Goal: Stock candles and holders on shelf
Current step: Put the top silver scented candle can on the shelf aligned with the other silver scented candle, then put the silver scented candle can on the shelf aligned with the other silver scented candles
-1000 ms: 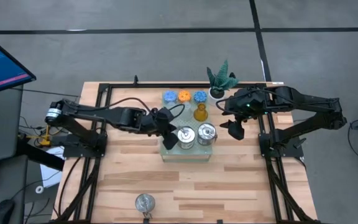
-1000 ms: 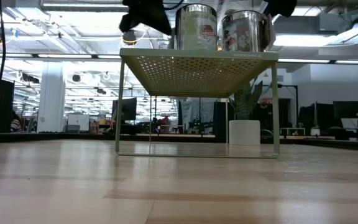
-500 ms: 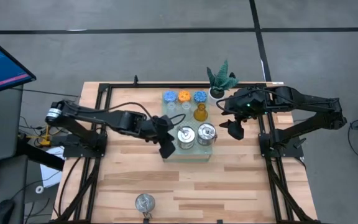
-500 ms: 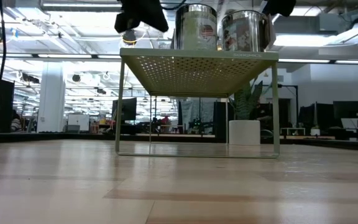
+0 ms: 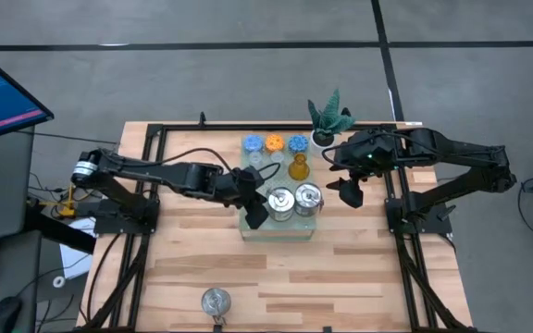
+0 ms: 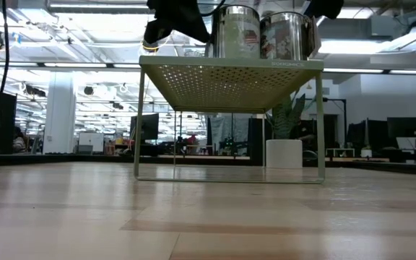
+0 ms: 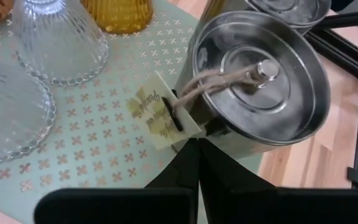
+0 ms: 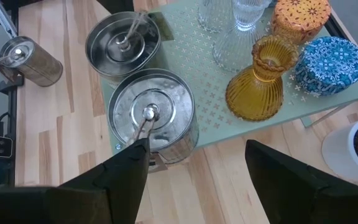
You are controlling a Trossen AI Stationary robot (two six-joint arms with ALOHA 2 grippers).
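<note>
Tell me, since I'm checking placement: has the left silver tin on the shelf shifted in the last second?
Yes. In the high view the left silver tin slid toward the right tin, closing the gap, pushed by the left hand.

Clear glass cup (image 7: 5,112) cut by frame edge; third blue candle unseen
</note>
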